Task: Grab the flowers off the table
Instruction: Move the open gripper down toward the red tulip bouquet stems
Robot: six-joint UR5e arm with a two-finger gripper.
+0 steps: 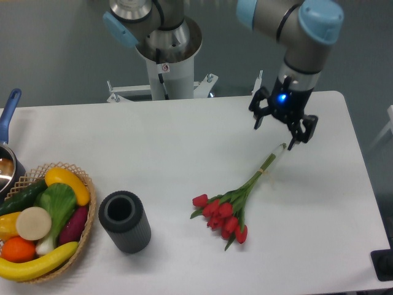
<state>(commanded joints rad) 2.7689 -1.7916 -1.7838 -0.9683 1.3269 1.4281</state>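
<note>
The flowers [230, 206] lie flat on the white table [184, 141], right of centre. The red tulip buds [221, 216] point to the lower left and the thin green stems [265, 167] run up to the right. My gripper [274, 136] hangs open and empty high above the stem ends, at the table's back right. One fingertip [291, 146] is well above the tip of the stems. It holds nothing.
A dark grey ribbed cylinder [124, 221] stands left of the flowers. A wicker basket [44, 226] of fruit and vegetables sits at the front left. A pot with a blue handle [8, 132] is at the left edge. The robot base [166, 55] stands behind the table.
</note>
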